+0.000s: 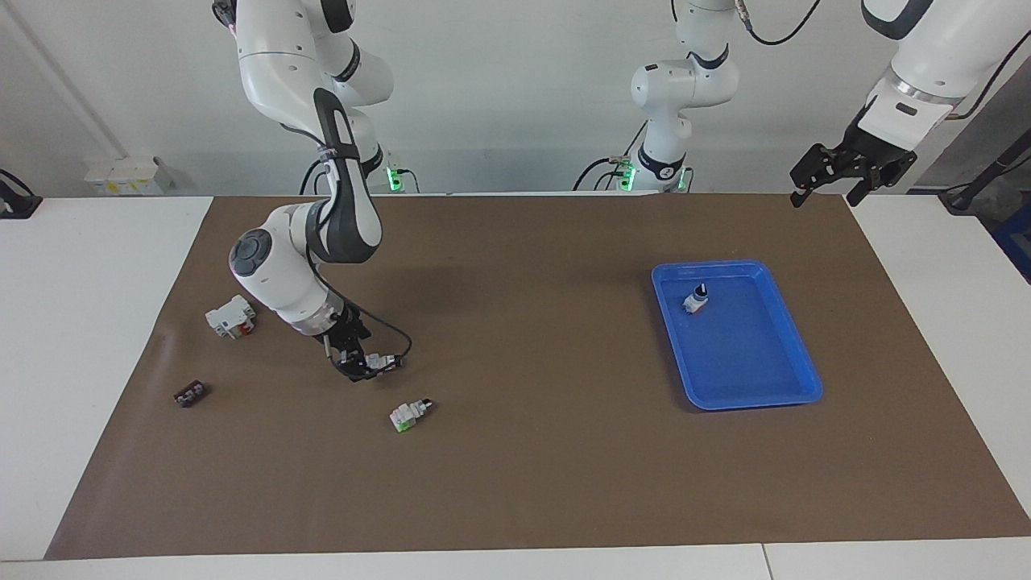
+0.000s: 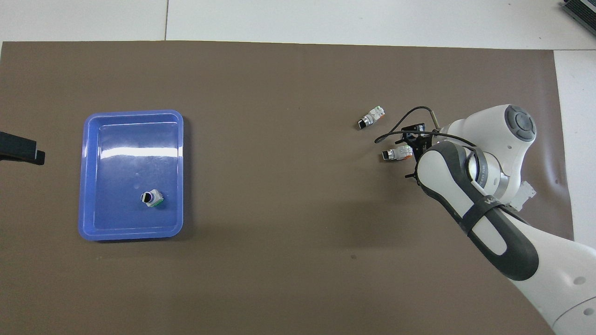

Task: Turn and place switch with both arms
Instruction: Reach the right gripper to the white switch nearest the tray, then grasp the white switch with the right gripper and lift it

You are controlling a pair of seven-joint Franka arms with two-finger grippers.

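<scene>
A small switch (image 1: 383, 360) is between the fingers of the right gripper (image 1: 364, 369), which is still open around its white body, on the brown mat (image 1: 532, 467) toward the right arm's end of the table. The black knob of this switch is pointed away from the gripper, and a bit of orange is seen at its other end in the overhead view. A second switch (image 1: 411, 414), with a bright green end, is seen lying on its side on the mat close by, a little farther from the robots, and it is not touched by anything. A third switch (image 1: 697, 300) is already set inside the blue tray (image 1: 737, 264), standing in the part of the tray nearer to the robots, with its black knob up. The tray is placed toward the left arm's end of the table. The left gripper (image 1: 828, 193) is held high in the air over that end of the table, past the tray, with its fingers spread apart and nothing in them, so this arm is seen to wait. A white block with a red part (image 1: 231, 316) and a tiny black strip (image 1: 190, 394) are left on the mat near the right arm. It is judged that the job is partly done: one switch is put away, one is between the open fingers but not yet picked up, turned, passed over or placed, and one is not yet touched
</scene>
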